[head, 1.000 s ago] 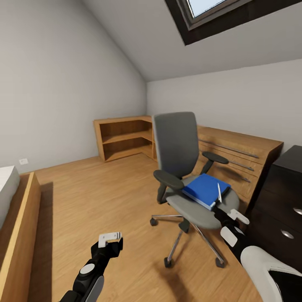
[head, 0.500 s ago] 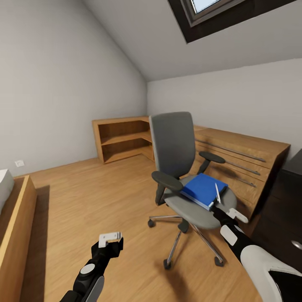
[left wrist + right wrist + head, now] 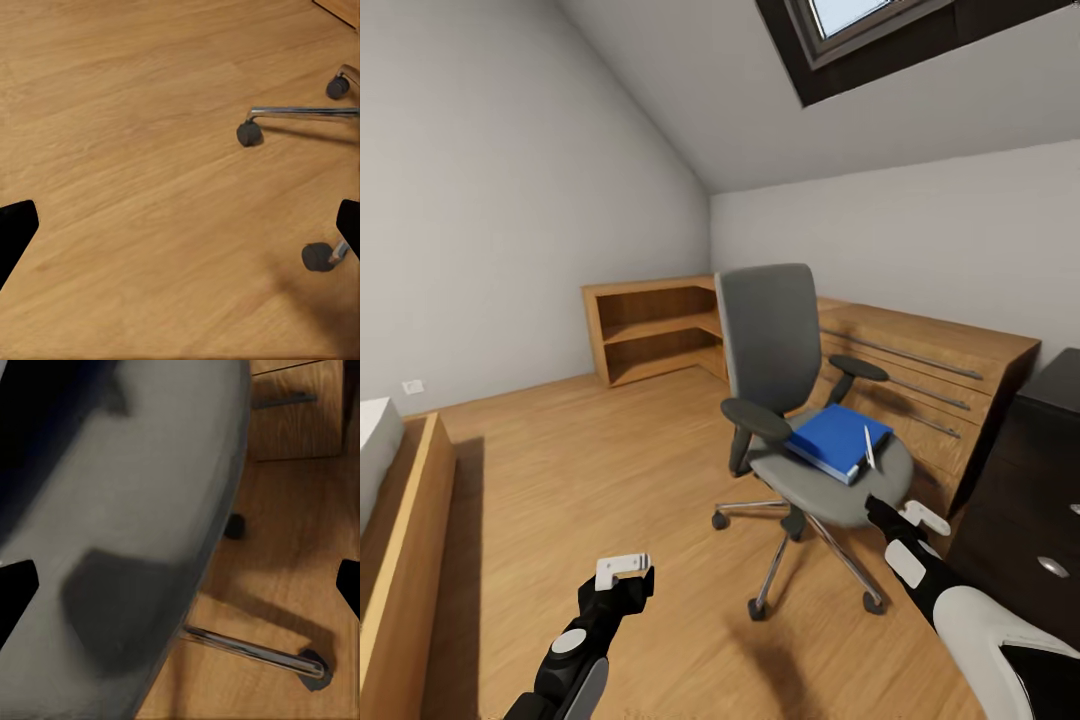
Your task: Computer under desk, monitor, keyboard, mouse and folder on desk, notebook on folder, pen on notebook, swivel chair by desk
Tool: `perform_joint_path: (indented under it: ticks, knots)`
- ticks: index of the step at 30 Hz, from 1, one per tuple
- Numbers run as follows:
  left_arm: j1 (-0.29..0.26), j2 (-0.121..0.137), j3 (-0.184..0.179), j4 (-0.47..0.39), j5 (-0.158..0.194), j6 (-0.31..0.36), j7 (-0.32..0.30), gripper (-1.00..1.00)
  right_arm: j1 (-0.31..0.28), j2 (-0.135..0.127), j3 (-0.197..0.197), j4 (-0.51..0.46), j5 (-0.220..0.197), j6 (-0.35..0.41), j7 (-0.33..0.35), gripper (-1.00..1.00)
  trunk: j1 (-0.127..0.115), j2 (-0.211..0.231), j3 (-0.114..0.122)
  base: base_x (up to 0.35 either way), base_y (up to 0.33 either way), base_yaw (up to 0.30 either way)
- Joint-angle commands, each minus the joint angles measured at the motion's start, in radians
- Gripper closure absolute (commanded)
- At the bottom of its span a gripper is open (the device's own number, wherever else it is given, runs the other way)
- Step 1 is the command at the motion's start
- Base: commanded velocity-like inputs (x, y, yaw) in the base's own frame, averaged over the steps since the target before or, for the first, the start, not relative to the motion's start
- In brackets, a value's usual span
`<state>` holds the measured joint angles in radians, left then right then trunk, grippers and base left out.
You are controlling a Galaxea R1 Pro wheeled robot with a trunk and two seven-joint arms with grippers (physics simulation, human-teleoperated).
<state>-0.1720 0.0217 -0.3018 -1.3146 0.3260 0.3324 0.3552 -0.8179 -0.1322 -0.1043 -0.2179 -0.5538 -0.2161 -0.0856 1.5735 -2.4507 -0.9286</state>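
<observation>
The grey swivel chair (image 3: 775, 340) stands mid-room on the wood floor. On its seat lies the blue folder (image 3: 828, 440), with the white pen (image 3: 868, 447) on the folder's right side. My right gripper (image 3: 897, 520) is open, level with the seat's front right rim and just short of it. The right wrist view has the grey seat (image 3: 127, 532) close up and a chrome leg (image 3: 255, 652) below it. My left gripper (image 3: 625, 572) is open above bare floor, left of the chair base. Three casters (image 3: 249, 133) appear in the left wrist view.
A wooden shelf unit (image 3: 655, 330) and a long wooden drawer chest (image 3: 940, 375) line the far walls behind the chair. A dark cabinet with round knobs (image 3: 1040, 480) stands at the right. A wooden bed frame (image 3: 405, 540) runs along the left.
The view swung slightly left and back. The chair with the folder and pen has rolled a little away from my right gripper. Both arms hold the same pose.
</observation>
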Motion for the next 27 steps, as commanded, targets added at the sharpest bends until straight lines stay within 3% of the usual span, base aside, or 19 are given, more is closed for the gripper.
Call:
perform_joint_path:
  ticks: [1, 7, 14, 27]
  knots:
    - [-0.001, 0.001, -0.003, -0.002, 0.010, 0.003, 0.010, -1.00, 0.000, 0.000, 0.000, 0.006, -0.012, -0.003, -0.002, -1.00, 0.000, 0.000, -0.001, -0.179, 0.000, 0.000]
    - [0.000, 0.000, -0.004, -0.001, 0.010, 0.003, 0.011, -1.00, 0.000, 0.007, 0.003, 0.006, -0.011, -0.006, -0.002, -1.00, 0.000, 0.000, -0.001, -0.260, 0.000, 0.007]
    - [-0.001, 0.000, -0.013, 0.027, 0.009, 0.003, 0.013, -1.00, 0.000, 0.027, 0.005, 0.010, -0.003, -0.008, 0.002, -1.00, 0.000, 0.000, -0.001, -0.014, 0.000, 0.091]
    - [-0.001, 0.000, -0.013, 0.032, 0.008, 0.002, 0.013, -1.00, 0.000, 0.033, 0.006, 0.017, -0.002, -0.008, 0.004, -1.00, 0.000, 0.000, -0.007, 0.000, 0.000, 0.179]
